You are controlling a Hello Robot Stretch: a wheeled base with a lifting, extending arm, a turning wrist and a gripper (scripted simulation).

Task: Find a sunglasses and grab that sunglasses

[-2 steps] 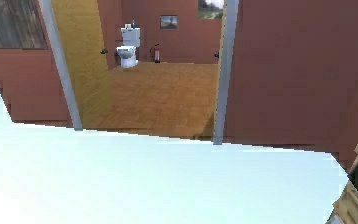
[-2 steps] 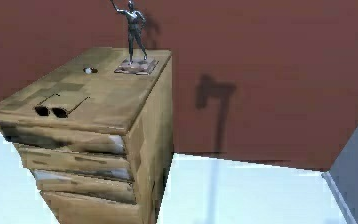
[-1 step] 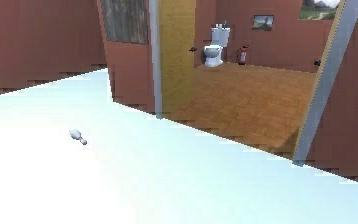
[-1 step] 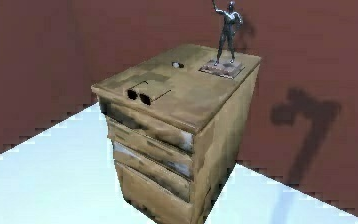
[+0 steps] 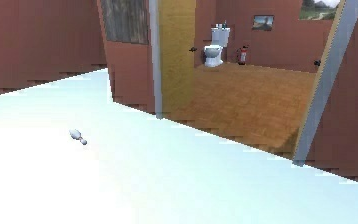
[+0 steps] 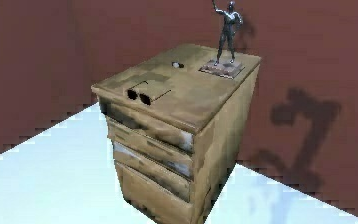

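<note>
Pale floor is spreading across the forward view, running up to reddish-brown walls and to a doorway where a wooden floor is beginning. Beyond that doorway a white toilet is standing against the far wall, with a small red object just beside it and a framed picture hanging above.

In the arm side view, a worn wooden chest of drawers is standing against a dark red wall. A dark statue of a figure is standing upright on a flat base by the top's back edge, near its right corner. The sunglasses are lying near the top's front edge, toward its left corner, well apart from the statue. A small white round thing is sitting near the statue's base.

How the gripper's fingers are standing cannot be told.
</note>
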